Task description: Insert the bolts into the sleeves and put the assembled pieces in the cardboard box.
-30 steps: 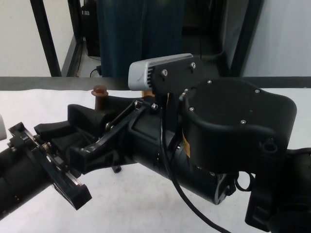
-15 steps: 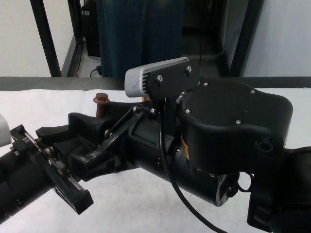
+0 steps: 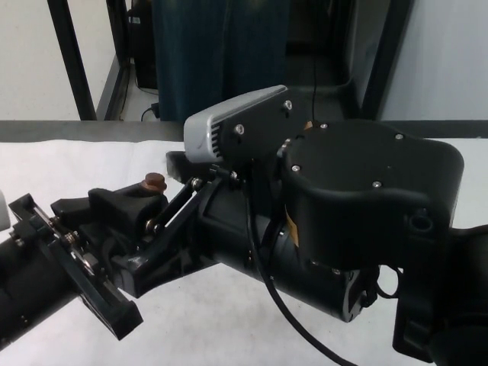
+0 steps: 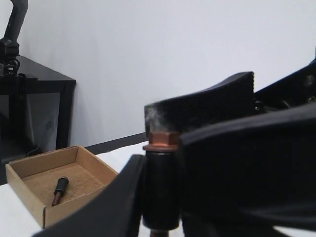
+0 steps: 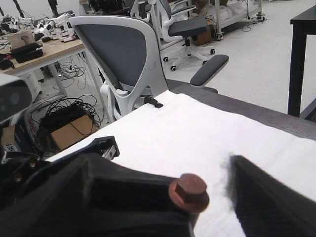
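Left pincer (image 4: 159,207) clamps sleeve (image 4: 160,190), bolt (image 4: 163,139) seated in it. Right pincer (image 5: 210,197): can't tell. I'd judge the piece stiff, light, slick; grip mid-sleeve.

Grey office chair (image 5: 121,57), white cloth (image 5: 197,133)

We are in a robotics lab or workshop. Well beyond the right pincer (image 5: 197,182) and the cloth-covered desk (image 5: 207,123) stand office chairs (image 5: 123,59), a worktable (image 5: 44,52) heaped with gear, and loose cables (image 5: 64,111) on the floor. Beyond the left pincer (image 4: 160,197) we see a bare white wall (image 4: 173,49) and a black side table (image 4: 44,84).
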